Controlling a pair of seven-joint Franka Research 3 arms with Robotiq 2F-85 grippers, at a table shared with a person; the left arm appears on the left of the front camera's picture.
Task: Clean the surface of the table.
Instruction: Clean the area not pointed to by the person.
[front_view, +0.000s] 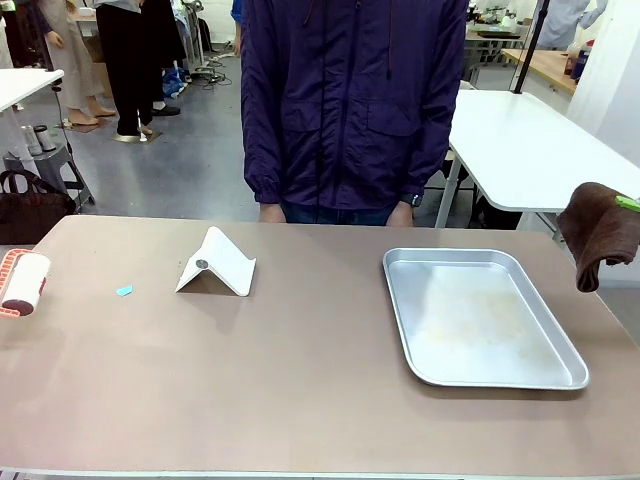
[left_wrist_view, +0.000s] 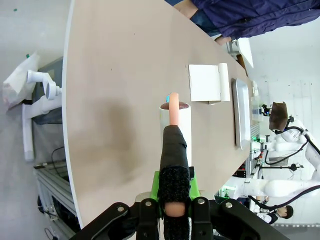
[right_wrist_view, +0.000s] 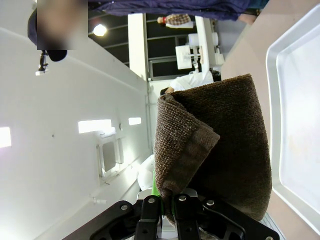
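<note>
The table (front_view: 300, 395) has a beige-brown top running the full width of the front view. The metal tray (front_view: 480, 318) lies flat on its right half, taking up much of that side.

Left of the tray, well apart, a white folded stand (front_view: 216, 264) rests tent-shaped on the top. Further left of the tray is a small blue scrap (front_view: 124, 291) on the surface. Farthest left of the tray, at the table's edge, is the lint roller (front_view: 22, 283), with a white roll and salmon frame. The left gripper (left_wrist_view: 174, 187) is clamped tight on its black foam handle (left_wrist_view: 174, 150). I cannot tell whether the roll touches the top. The stand and scrap lie between the roller and the tray.

Right of the tray, past the table's edge, the brown cloth (front_view: 598, 235) hangs folded, clear of the surface. The right gripper (right_wrist_view: 167, 202) is pinched closed on its fold.

Beyond the tray's far left corner, a person in a dark jacket (front_view: 350, 100) stands against the far edge, both hands (front_view: 272, 212) at the rim. A white-topped table (front_view: 530, 150) stands behind the tray, apart from the work table.
</note>
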